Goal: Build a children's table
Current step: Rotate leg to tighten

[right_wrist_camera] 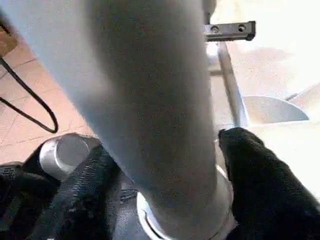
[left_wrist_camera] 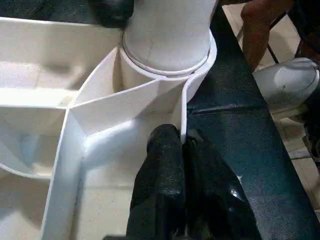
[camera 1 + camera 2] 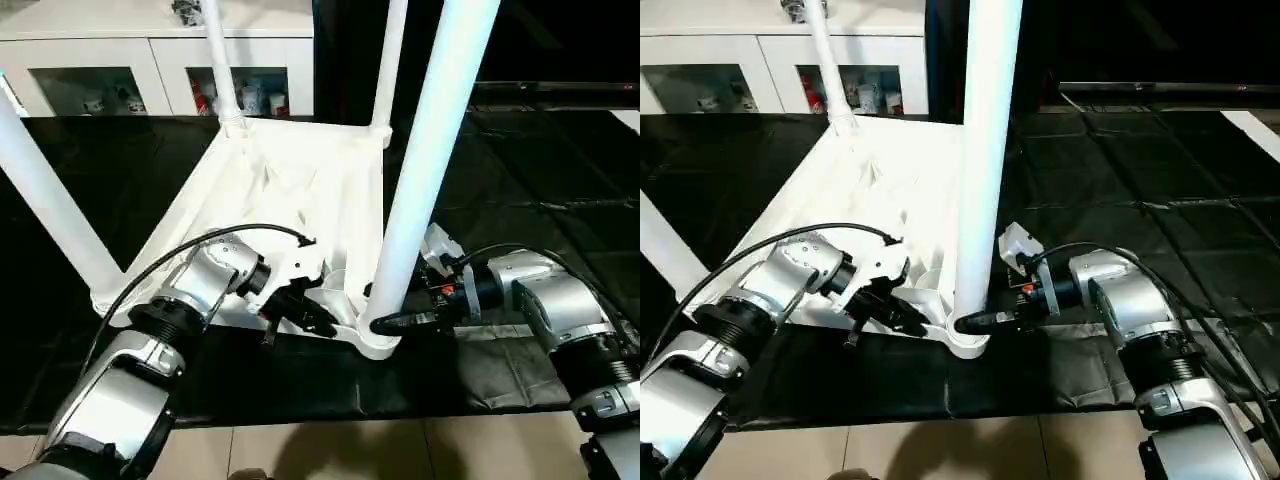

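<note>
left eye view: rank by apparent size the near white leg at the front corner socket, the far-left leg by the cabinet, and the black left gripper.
1. Near tapered white plastic leg, largest, though nearness to the camera inflates it.
2. Far-left white plastic leg, thinner and shorter in the picture.
3. Black two-fingered left gripper, smallest.

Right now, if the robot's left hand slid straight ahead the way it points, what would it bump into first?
Probably the corner socket with the near leg standing in it. The left hand is pinched shut on the tabletop's thin rim, which leads straight to that socket. Depth is hard to judge.
</note>
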Motion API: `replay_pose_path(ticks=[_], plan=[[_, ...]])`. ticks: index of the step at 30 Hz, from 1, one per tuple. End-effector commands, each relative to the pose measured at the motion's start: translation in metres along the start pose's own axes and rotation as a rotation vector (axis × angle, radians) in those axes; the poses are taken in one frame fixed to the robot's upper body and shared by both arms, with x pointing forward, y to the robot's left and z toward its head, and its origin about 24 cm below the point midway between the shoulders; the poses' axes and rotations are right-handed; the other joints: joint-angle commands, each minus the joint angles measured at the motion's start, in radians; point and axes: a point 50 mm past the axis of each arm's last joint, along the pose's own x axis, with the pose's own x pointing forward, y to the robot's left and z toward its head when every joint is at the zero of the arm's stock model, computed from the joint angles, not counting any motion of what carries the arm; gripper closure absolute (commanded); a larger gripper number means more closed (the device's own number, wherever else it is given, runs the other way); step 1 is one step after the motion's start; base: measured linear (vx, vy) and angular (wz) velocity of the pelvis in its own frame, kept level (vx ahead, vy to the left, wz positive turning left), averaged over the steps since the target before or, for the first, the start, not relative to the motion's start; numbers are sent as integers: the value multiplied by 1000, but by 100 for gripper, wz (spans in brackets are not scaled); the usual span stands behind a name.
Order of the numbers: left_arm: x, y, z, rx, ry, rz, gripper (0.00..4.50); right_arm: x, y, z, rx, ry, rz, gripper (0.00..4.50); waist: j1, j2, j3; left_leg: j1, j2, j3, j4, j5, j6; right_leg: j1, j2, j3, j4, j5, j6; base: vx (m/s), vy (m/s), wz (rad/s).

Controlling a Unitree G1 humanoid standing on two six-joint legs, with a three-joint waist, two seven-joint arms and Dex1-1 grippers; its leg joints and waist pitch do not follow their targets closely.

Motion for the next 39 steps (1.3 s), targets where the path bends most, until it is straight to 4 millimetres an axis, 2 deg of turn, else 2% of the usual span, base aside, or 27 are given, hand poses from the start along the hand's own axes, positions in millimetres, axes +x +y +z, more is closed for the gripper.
replay_pose_path(ticks=[1,6,13,15,19,21,22,23,25,28,32,33,34,39], plan=[[0,-1,12,57,-17,-46,450,2,0,3,-17,1,21,187,-5,-12,-78,1,29,-4,-57,-91,86,70,-64,58,-58,-184,-196,0,0,0],[-1,-1,11,54,-13,-45,450,5,1,2,-15,-3,31,221,-4,-12,-79,2,30,-4,-57,-92,82,70,-65,58,-58,-186,-195,0,0,0],[0,1,11,42,-15,-10,450,9,2,2,-11,-26,22,236,-4,-12,-77,1,29,-4,-58,-99,77,70,-64,58,-61,-210,-185,0,0,0],[1,7,15,10,-50,64,450,13,-5,2,2,-44,-88,237,-6,-12,-75,1,28,-4,-58,-105,70,69,-65,57,-62,-222,-182,0,0,0],[7,25,26,-93,-135,264,450,25,-19,0,95,-88,-315,240,-14,-11,-71,3,21,-4,-60,-132,38,68,-63,54,-76,-327,-141,0,0,0],[10,30,30,-132,-158,323,450,29,-23,-1,133,-97,-378,241,-24,-14,-71,3,19,-7,-62,-137,25,71,-64,52,-79,-355,-126,0,0,0],[11,33,32,-157,-170,357,450,32,-26,-2,163,-103,-429,241,-31,-14,-70,-1,19,-8,-63,-128,21,72,-63,53,-77,-345,-127,0,0,0],[13,34,33,-173,-176,381,450,35,-29,-3,182,-104,-464,242,-40,-15,-72,0,17,-8,-62,-134,23,72,-63,50,-81,-349,-127,0,0,0],[20,42,38,-247,-193,480,450,48,-37,-5,232,-81,-617,243,-59,-16,-74,-7,10,-7,-58,-105,26,75,-61,50,-78,-317,-135,0,0,0],[25,47,45,-295,-219,557,450,60,-42,-1,246,-90,-711,245,-69,-15,-74,-6,6,-4,-56,-84,49,76,-59,51,-80,-295,-141,0,0,0],[33,49,51,-309,-231,597,450,73,-45,10,220,-106,-759,249,-72,-11,-74,-1,13,-6,-59,-92,65,72,-57,52,-77,-253,-167,0,0,0],[33,49,52,-304,-232,589,450,74,-44,12,200,-110,-738,249,-73,-13,-74,-1,13,-6,-60,-93,67,73,-57,52,-76,-245,-170,0,0,0],[34,49,52,-299,-232,581,450,75,-43,13,184,-116,-718,196,-71,-13,-75,0,15,-6,-59,-92,74,74,-59,53,-74,-226,-178,0,0,0],[32,47,51,-268,-217,562,450,77,-40,15,179,-138,-689,161,-72,-13,-74,-2,15,-5,-60,-97,87,77,-62,55,-73,-208,-188,0,0,0]])
